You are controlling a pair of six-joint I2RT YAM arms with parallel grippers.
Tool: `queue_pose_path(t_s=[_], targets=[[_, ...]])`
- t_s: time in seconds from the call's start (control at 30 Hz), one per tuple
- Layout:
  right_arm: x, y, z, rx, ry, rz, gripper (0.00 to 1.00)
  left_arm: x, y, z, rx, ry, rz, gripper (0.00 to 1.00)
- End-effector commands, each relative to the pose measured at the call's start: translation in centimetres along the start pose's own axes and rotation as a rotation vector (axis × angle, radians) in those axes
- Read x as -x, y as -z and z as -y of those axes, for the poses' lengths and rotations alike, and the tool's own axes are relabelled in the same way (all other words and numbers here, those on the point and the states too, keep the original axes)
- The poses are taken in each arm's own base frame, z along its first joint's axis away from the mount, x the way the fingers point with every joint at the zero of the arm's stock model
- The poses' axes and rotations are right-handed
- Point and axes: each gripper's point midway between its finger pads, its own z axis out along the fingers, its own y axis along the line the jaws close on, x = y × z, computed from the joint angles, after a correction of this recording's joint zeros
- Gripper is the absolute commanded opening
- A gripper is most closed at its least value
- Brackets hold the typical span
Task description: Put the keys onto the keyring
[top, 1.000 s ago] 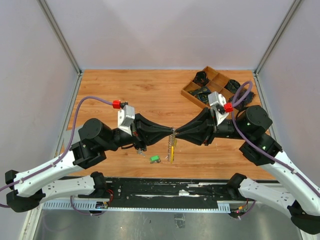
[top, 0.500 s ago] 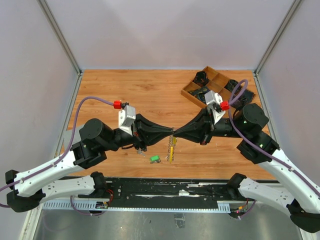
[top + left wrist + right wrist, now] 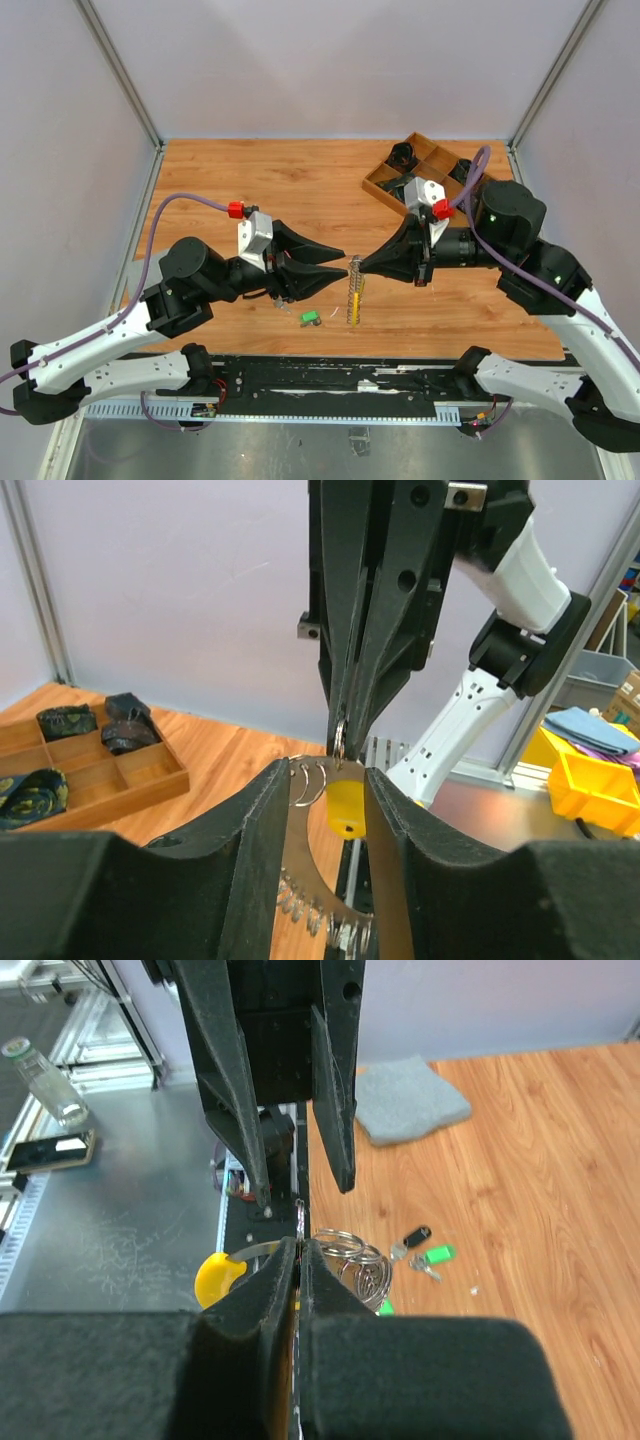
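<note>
Hovering above the wooden table (image 3: 250,190), the right gripper (image 3: 359,265) is pressed together, pinching the top of the keyring (image 3: 353,297), which hangs below it, while the left gripper (image 3: 345,259) faces it tip to tip, spread just beside the ring and gripping nothing. I judge the ring is held ready for threading; next the left gripper must close on the ring again, up in the air. No brand or writing is legible.

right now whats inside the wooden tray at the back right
Dark crumpled items lie in several compartments of the wooden tray; some show a yellowish pattern. What they are, I cannot tell. From above, the right arm covers the tray's near part.
</note>
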Motion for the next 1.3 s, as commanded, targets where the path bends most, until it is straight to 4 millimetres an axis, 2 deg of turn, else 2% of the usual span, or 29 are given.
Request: queue_pose_path(t_s=[0.0, 0.17, 0.2, 0.23, 0.27, 0.53, 0.77, 1.1, 1.27], targets=[[-2.9, 2.0, 0.0, -0.039, 0.015, -0.204, 0.01, 0.4, 0.2, -0.2, 0.020, -0.016, -0.002, 0.42], [-3.8, 3.8, 0.3, -0.095, -0.020, -0.363, 0.01, 0.0, 0.2, -0.7, 0.040, -0.025, -0.014, 0.44], [-4.2, 4.1, 0.6, -0.113, -0.032, -0.403, 0.01, -0.1, 0.2, -0.7, 0.039, -0.027, -0.015, 0.48], [-4.5, 4.3, 0.7, -0.127, -0.044, -0.442, 0.01, 0.0, 0.3, -0.6, 0.036, -0.029, -0.014, 0.56], [-4.8, 4.6, 0.9, -0.148, -0.049, -0.477, 0.01, -0.2, 0.3, -0.7, 0.039, -0.030, -0.018, 0.57], [-7.0, 5.5, 2.1, -0.276, -0.081, -0.709, 0.01, -1.8, -0.3, -0.9, 0.032, -0.039, -0.071, 0.49], [-5.7, 4.1, 1.3, -0.214, -0.090, -0.639, 0.00, -3.5, -0.7, -1.1, 0.019, -0.046, -0.136, 0.45], [-6.0, 2.2, 0.1, -0.100, -0.124, -0.614, 0.01, -4.2, -1.8, -1.2, -0.003, -0.058, -0.169, 0.42], [-6.2, 1.7, -0.1, -0.075, -0.127, -0.603, 0.01, -4.5, -2.2, -0.8, -0.034, -0.060, -0.183, 0.33]])
